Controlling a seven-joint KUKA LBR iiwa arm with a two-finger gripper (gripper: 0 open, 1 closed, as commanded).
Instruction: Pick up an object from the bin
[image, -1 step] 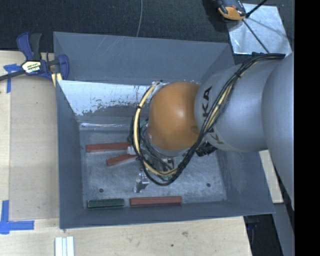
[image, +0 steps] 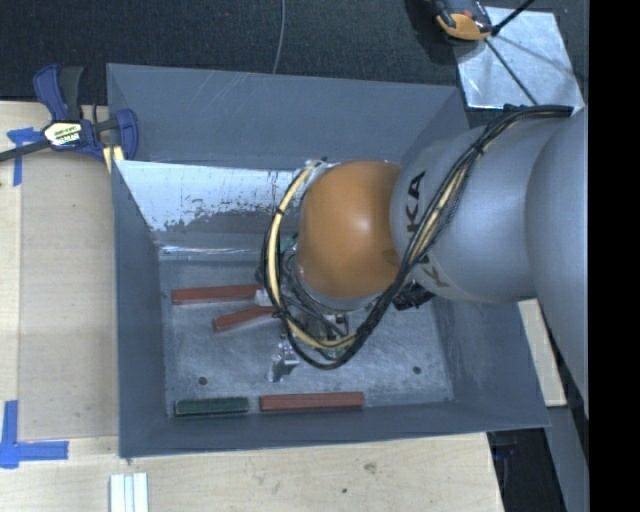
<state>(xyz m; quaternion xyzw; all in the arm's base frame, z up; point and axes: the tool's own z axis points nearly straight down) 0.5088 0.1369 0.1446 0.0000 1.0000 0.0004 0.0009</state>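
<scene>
Seen from above, the gripper (image: 283, 362) hangs low over the floor of the bin (image: 140, 330), under the arm's orange cover (image: 345, 230); whether it is open or closed cannot be told. The slanted brown stick (image: 243, 319) lies nearest, at mid-floor, its right end just beside the gripper. A green stick (image: 211, 406) lies by the front wall

Black lettering on the silver arm (image: 500, 220) — a "K" legible, the rest behind cables (image: 447, 190)
</scene>
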